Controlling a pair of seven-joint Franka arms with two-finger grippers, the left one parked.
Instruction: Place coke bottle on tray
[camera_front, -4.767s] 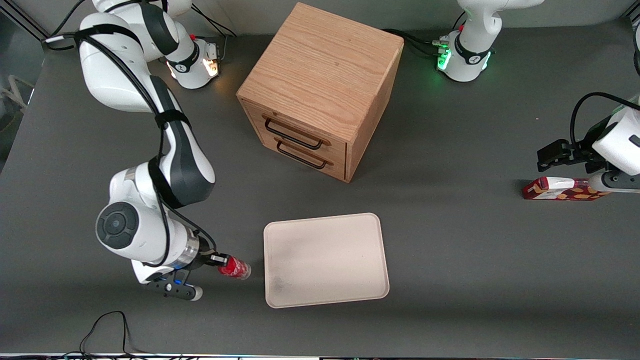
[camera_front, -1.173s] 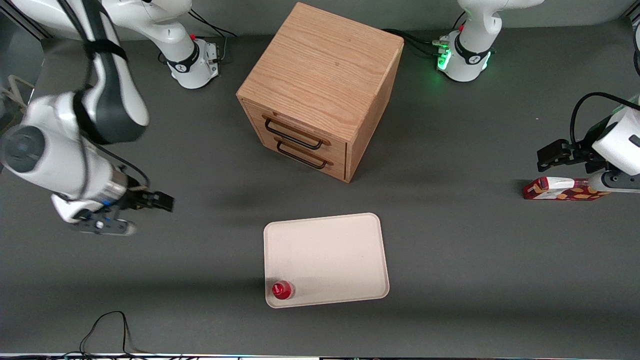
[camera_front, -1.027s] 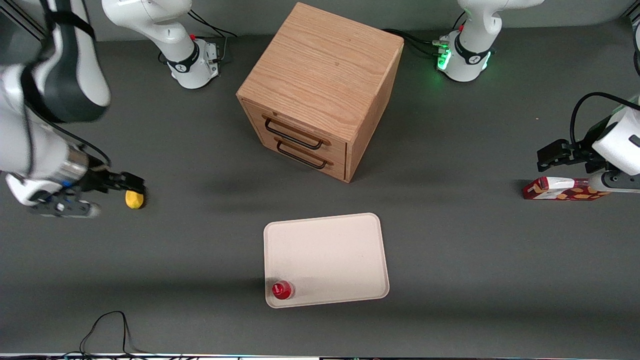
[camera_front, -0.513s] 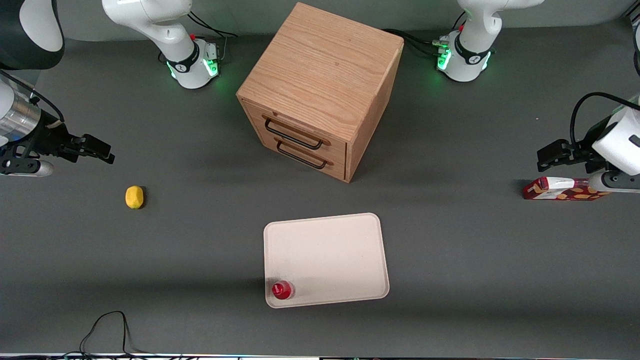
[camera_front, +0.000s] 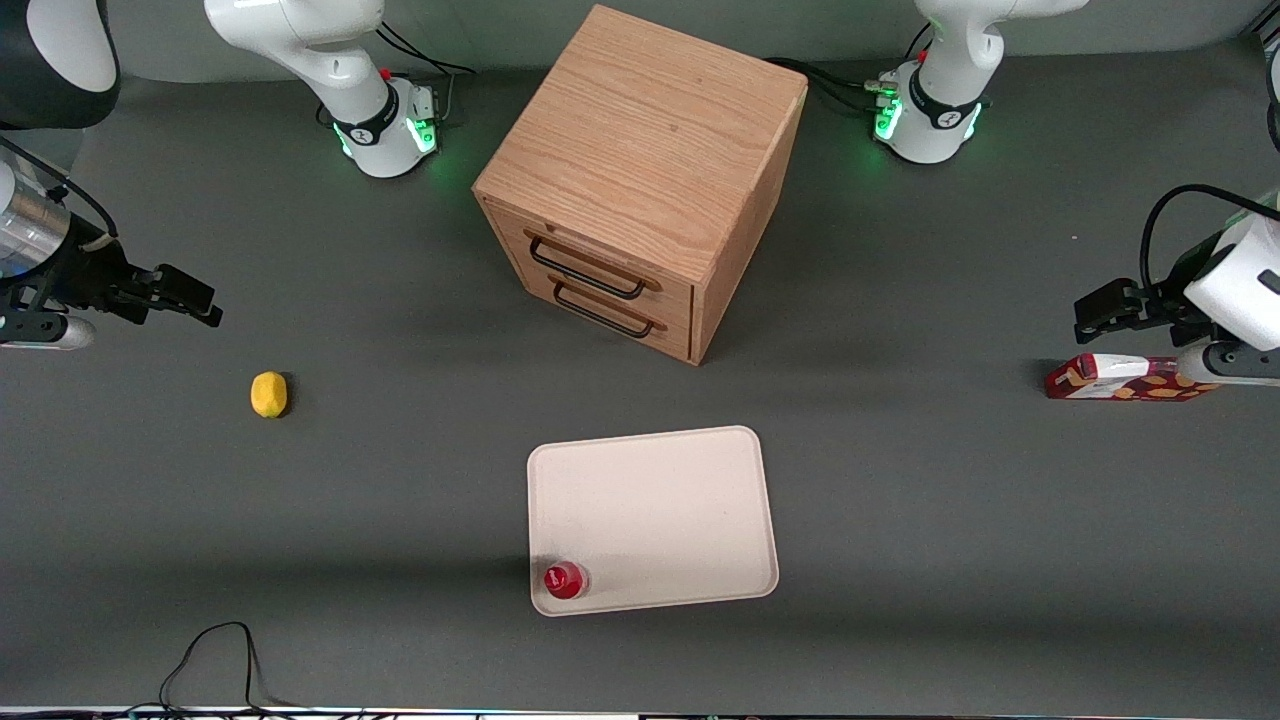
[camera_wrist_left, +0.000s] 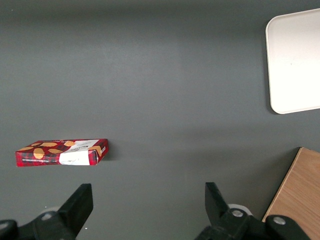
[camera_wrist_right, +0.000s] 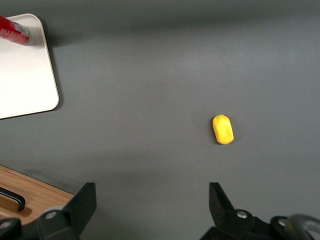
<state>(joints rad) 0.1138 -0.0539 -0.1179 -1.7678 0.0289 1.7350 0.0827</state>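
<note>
The coke bottle (camera_front: 565, 580) stands upright on the cream tray (camera_front: 660, 500), in the tray's corner nearest the front camera on the working arm's side; I see its red cap from above. The right wrist view shows the coke bottle (camera_wrist_right: 14, 30) at a corner of the tray (camera_wrist_right: 25, 75). My gripper (camera_front: 190, 298) hangs high at the working arm's end of the table, well away from the tray. The gripper (camera_wrist_right: 152, 200) is open, with nothing but bare table between its fingers.
A yellow lemon (camera_front: 268, 394) lies on the table a little nearer the front camera than my gripper. A wooden drawer cabinet (camera_front: 640, 180) stands farther from the camera than the tray. A red-and-white carton (camera_front: 1125, 378) lies at the parked arm's end.
My gripper let go of the bottle on the tray, then swung away toward the working arm's end and rose, uncovering the lemon. Over the last half second it barely moved.
</note>
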